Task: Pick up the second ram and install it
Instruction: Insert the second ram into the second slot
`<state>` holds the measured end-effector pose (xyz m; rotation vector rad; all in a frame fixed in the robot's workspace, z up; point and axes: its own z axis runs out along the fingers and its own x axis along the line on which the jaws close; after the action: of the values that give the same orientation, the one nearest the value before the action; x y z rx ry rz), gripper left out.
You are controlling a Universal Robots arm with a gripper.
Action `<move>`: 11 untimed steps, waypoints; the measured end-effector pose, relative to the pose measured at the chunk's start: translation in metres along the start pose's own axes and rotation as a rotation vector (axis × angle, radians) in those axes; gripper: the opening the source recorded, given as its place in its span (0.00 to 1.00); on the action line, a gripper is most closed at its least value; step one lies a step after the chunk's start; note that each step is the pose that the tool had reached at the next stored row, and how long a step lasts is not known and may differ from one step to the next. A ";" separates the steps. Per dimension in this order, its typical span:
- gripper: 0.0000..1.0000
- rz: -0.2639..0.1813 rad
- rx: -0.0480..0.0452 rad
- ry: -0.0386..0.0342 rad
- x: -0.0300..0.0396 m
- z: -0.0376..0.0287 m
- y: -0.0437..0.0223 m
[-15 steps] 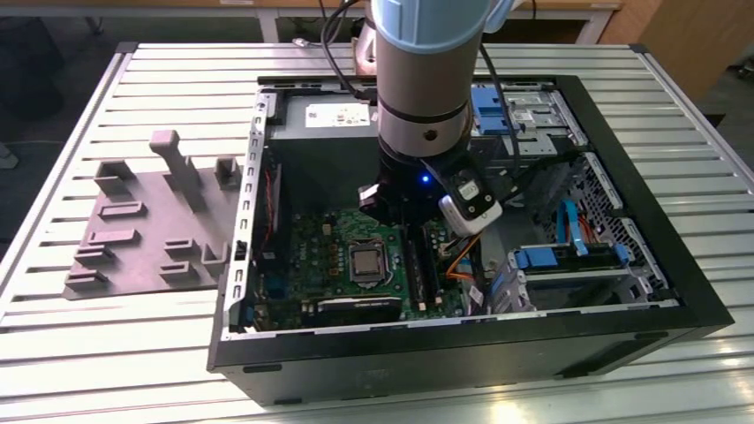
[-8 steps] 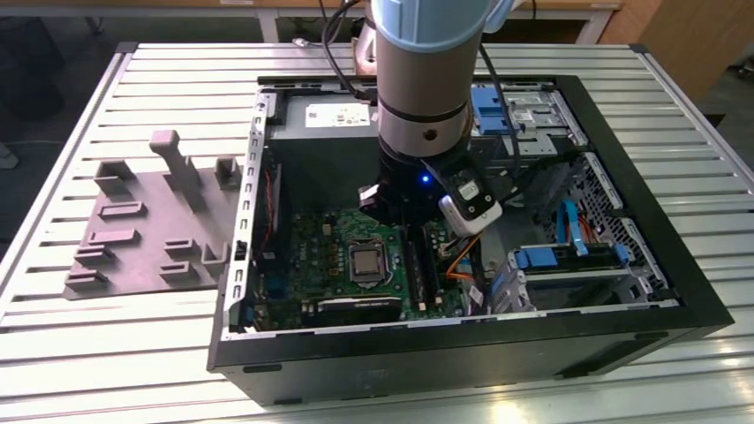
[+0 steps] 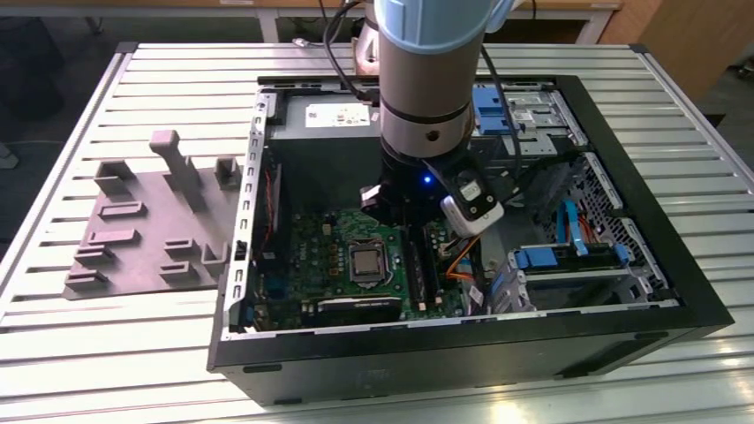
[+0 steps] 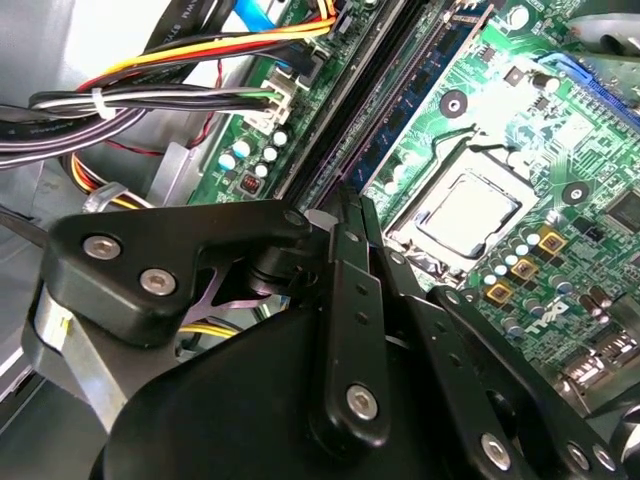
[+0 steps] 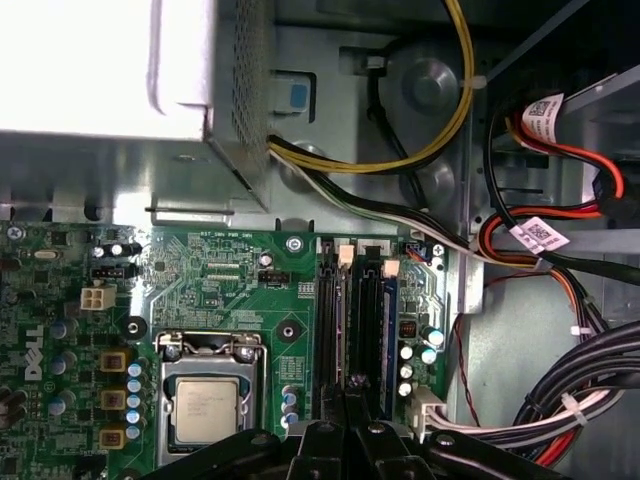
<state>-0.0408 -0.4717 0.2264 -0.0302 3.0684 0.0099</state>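
Observation:
My gripper (image 4: 350, 215) reaches down into the open computer case (image 3: 471, 353), over the memory slots of the green motherboard (image 3: 318, 256). Its two black fingers stand close together, shut on the top edge of the second ram (image 5: 343, 320), a thin dark stick standing in a slot. In the second wrist view the stick (image 4: 333, 168) runs away from the fingertips along the slot. Another memory stick (image 4: 420, 90) sits in the neighbouring slot. In the first wrist view the gripper (image 5: 345, 388) touches the near end of the slots. The arm (image 3: 425, 88) hides only the far ends of the slots in the exterior view.
The processor (image 5: 205, 405) lies beside the slots. The grey power-supply box (image 5: 100, 70) stands past the board's far edge. Cable bundles (image 5: 560, 300) crowd the other side of the slots. A grey slotted tray (image 3: 141, 230) rests on the table at the exterior view's left.

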 end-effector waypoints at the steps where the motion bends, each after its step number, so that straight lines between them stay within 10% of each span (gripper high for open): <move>1: 0.12 0.000 0.0002 0.0000 0.0001 0.0000 0.0000; 11: 0.12 0.002 -0.0012 -0.0002 0.0007 0.0010 0.0001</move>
<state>-0.0415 -0.4716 0.2254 -0.0276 3.0682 0.0118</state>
